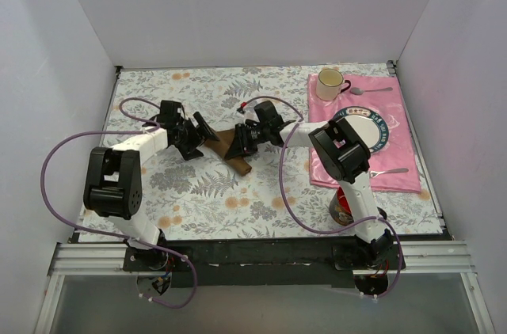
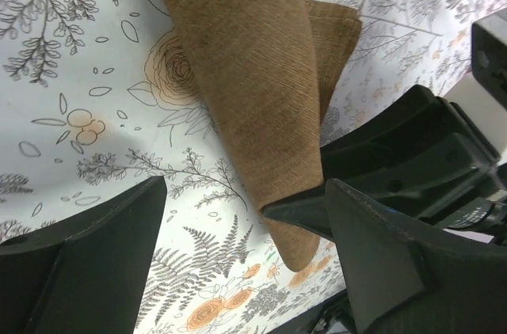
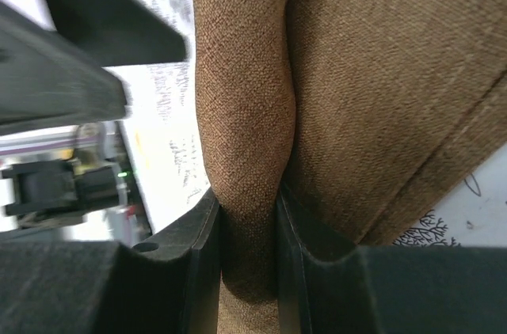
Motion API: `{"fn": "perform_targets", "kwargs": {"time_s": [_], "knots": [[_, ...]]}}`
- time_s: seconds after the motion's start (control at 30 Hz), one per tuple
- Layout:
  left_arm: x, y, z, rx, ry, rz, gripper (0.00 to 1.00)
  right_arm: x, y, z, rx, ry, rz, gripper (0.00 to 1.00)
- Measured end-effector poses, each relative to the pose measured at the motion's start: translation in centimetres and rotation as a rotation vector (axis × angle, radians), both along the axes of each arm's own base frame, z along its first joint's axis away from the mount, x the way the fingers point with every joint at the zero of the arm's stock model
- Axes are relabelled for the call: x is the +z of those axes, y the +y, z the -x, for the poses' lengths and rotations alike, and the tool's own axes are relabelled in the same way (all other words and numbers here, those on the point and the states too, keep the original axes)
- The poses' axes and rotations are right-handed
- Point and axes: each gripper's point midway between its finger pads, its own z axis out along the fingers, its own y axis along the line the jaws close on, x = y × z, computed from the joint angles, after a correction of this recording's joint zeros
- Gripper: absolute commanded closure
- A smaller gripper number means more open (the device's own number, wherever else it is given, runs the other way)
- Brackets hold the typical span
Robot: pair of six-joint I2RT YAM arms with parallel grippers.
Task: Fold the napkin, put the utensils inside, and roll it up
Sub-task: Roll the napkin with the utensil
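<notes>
Top view: rolled brown cloth napkin [image 1: 225, 142] lies mid-table on the floral tablecloth [image 1: 238, 199], between left gripper [image 1: 204, 132] and right gripper [image 1: 238, 148] | Left wrist: left gripper [image 2: 245, 191] released, jaws wide, the napkin [image 2: 245, 73] end between them | Right wrist: right gripper [image 3: 247, 215] clenched on a napkin [image 3: 245, 96] fold
</notes>
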Motion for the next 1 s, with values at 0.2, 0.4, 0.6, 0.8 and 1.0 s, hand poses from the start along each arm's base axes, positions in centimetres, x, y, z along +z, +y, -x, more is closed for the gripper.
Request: {"fn": "perform_targets", "kwargs": {"time_s": [0.2,0.4,0.6,0.8,1.0], "knots": [[-1.2,-1.1,-0.1,-0.017,0.033,0.054,0.45,0.1,-0.1,0.5,0.007,0.087,-0.055,0.97],[0.9,-1.7,-1.3,-0.012,-0.053,0.096,0.56,0.0,-0.2,0.7,0.023,0.090,-0.050,0.88],[2.0,-2.0,-2.6,0.009,-0.115,0.125,0.62,0.0,-0.5,0.5,0.030,0.085,-0.048,0.82],[-1.1,-1.9,-3.6,0.031,-0.057,0.109,0.62,-0.1,-0.8,0.6,0.038,0.089,-0.035,0.74],[-1.7,-2.1,-4.3,0.028,-0.041,0.116,0.62,0.0,-1.3,0.0,0.056,0.047,0.043,0.56]]}}
